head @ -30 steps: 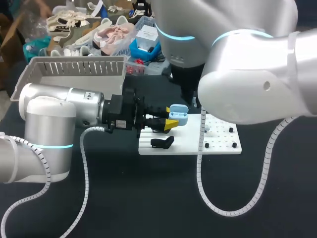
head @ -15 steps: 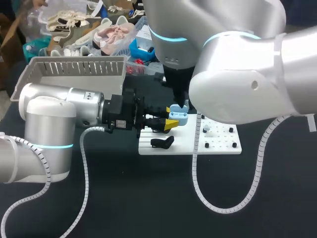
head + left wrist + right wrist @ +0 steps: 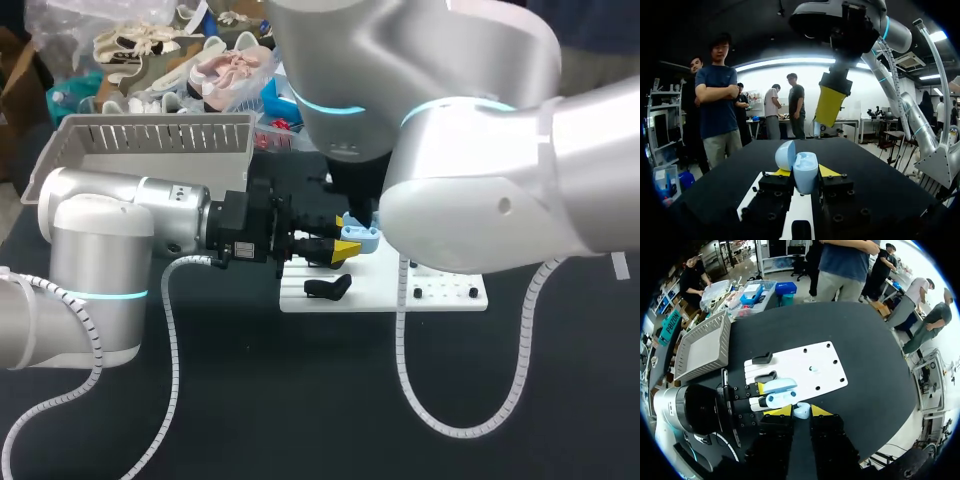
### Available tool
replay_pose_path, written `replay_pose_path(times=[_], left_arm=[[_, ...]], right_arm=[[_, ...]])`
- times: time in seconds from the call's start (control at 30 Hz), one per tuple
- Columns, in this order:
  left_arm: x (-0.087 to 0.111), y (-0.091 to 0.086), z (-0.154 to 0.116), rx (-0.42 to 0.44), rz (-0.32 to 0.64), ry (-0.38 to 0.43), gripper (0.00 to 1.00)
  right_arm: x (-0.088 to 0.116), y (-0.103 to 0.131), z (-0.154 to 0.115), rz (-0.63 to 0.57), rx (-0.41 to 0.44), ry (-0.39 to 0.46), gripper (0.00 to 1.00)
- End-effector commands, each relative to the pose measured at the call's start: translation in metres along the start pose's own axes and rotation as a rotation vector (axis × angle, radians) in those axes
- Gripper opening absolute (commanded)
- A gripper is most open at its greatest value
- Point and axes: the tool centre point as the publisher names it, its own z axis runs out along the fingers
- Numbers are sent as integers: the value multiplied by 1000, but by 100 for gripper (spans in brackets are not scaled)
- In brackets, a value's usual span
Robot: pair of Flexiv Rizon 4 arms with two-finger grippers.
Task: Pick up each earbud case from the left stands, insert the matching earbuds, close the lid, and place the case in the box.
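Black tabletop [image 3: 250, 400] carries a white stand board [image 3: 440, 300], with a grey box [image 3: 150, 145] at the far left. In the head view the left gripper [image 3: 345, 247] clamps the pale blue earbud case [image 3: 362, 235] over the board, and the right arm [image 3: 470, 200] looms across it.

Left wrist: the case sits pinched between the yellow tips, lid open, with the right gripper [image 3: 830, 106] just above.

Right wrist: its fingers pinch a pale earbud [image 3: 801, 411] just beside the open case.

Room beneath right gripper's [image 3: 800, 410] earbud [image 3: 801, 412] taken by left gripper's [image 3: 805, 172] case [image 3: 779, 400], stands [image 3: 766, 376] just beyond, tabletop [image 3: 865, 340] past board [image 3: 827, 365] left free.
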Motion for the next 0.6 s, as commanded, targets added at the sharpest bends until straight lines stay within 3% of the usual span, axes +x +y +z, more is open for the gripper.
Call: replay_pose_path(times=[0.03, 0.6], left_arm=[[0, 0, 1, -2, 0, 1, 0], [0, 0, 1, -2, 0, 1, 0]], right_arm=[[-2, 2, 4, -3, 5, 1, 0], [-8, 10, 14, -26, 10, 14, 0]])
